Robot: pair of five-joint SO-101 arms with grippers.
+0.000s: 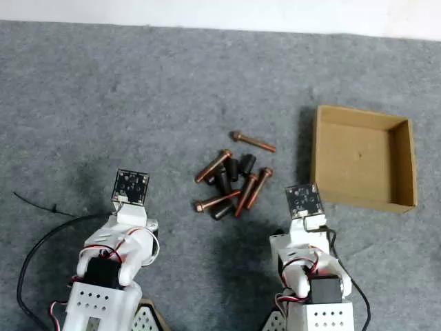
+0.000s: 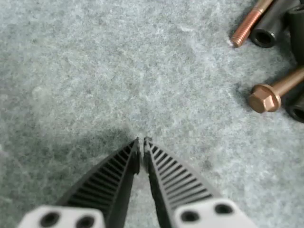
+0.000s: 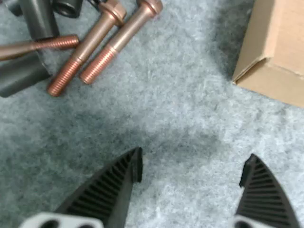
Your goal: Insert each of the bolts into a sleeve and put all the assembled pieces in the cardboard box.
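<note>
1. The left gripper [image 2: 141, 142] is pinched shut. Its two black ribbed fingers [image 2: 114, 183] meet at the tips with nothing caught between them, just over bare grey carpet [image 2: 95, 71].
2. The closest task piece to it is a hex-head bolt [image 2: 266, 97], copper coloured, lying ahead of the tips and off to one side. It's well apart from them, no contact. Further out that same way is the threaded end of a second bolt [image 2: 246, 26], right beside a black sleeve [image 2: 265, 37] whose open bore faces the camera.
3. The right gripper [image 3: 192, 166] is spread wide and holding nothing, so it's plain carpet between the two fingertips.
4. Ahead of it, out past one fingertip, a pair of bolts [image 3: 118, 42] lies side by side with the threaded ends pointing back toward the gripper. They're near but not touching. A corner of the cardboard box [image 3: 275, 52] sits ahead past the other fingertip, also clear of it.
5. From the high view, the heap [image 1: 222, 181] of bolts and dark sleeves is on the carpet between the two arms and a bit ahead of both. A lone bolt [image 1: 253, 141] lies just beyond the heap. The cardboard box [image 1: 358, 198] stands open side up, to the right of the heap and ahead of the right arm.
</note>
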